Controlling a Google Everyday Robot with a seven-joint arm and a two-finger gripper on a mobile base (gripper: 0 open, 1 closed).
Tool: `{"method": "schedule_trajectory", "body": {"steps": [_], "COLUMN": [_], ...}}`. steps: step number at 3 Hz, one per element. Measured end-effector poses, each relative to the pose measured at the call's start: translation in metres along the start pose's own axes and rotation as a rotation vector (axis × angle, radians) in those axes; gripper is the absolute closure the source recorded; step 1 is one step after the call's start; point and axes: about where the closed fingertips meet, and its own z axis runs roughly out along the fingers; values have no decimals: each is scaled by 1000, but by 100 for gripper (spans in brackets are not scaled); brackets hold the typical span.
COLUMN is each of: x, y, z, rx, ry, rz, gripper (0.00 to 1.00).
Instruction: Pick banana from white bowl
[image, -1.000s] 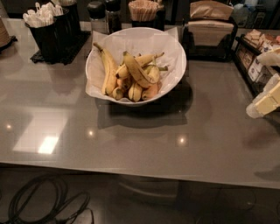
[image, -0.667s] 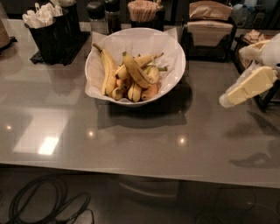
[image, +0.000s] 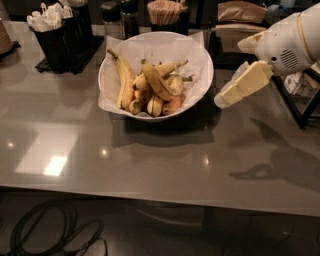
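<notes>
My gripper (image: 226, 97) hangs in the air just beside the right rim of the white bowl (image: 206, 84), tip pointing down and left toward it. It is spread wide open. A second ago I was out at the far right edge of the view, well apart from the bowl, so I have swung in across the table (image: 150, 170). I touch nothing yet. The banana (image: 156, 80), thick, curved and brown-speckled, lies in the middle of the heap on the crinkled paper, arched over the smaller ones, with the slim long banana (image: 125, 82) at its left. Nothing in the bowl has shifted. I judge that the approach is nearly done. What remains is clearing the rim, coming down over the curve and closing on it.
</notes>
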Motion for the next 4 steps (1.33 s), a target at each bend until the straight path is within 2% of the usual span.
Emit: {"method": "schedule_trajectory", "body": {"steps": [1, 2, 3, 4], "x": [-3, -5, -16, -19], "y": [1, 3, 7, 3], "z": [2, 21, 67, 68], "rx": [-6, 3, -9, 9], "ry": [0, -45, -102, -112], "rz": [-5, 46, 104, 104], "gripper": [0, 0, 0, 0]}}
